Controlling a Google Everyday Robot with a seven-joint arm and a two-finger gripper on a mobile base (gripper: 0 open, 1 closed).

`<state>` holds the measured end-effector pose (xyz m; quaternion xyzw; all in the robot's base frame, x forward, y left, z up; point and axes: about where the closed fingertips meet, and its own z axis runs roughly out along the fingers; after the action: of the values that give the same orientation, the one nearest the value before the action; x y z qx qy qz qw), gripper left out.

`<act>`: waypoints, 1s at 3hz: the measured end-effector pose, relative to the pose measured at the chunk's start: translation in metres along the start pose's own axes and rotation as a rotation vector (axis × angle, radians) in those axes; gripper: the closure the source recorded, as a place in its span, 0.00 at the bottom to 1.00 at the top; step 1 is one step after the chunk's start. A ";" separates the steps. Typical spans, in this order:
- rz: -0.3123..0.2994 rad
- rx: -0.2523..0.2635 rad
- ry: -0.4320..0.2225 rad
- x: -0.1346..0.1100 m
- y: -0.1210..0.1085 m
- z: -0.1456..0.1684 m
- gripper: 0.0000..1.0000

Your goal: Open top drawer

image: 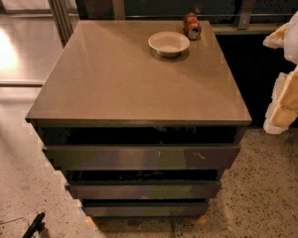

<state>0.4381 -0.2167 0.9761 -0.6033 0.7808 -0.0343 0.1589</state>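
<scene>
top drawer (139,157) seen shut under the countertop (124,78) front edge, untouched | gripper (289,95) held beyond right edge, open | approach and pull judged outstanding

I read this as an office hall: speckled floor (268,182), glass wall (20,6) past the cabinet (114,83)'s back-left corner; gripper (288,98) off its right edge.

A pale bowl (169,43) is sitting on the cabinet top (114,83), left of the gripper (283,108), which is hanging at the view's right edge. A red can (191,26) is lying on its side just beside the bowl, on the gripper's side. A black object (35,225) is lying on the speckled floor (268,192), far left, below gripper level.
</scene>
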 end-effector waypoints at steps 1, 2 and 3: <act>0.000 0.000 0.000 0.000 0.000 0.000 0.00; 0.022 -0.015 -0.030 -0.008 0.015 0.014 0.00; 0.053 -0.095 -0.069 -0.009 0.045 0.044 0.00</act>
<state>0.4112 -0.1901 0.9253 -0.5901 0.7913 0.0278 0.1578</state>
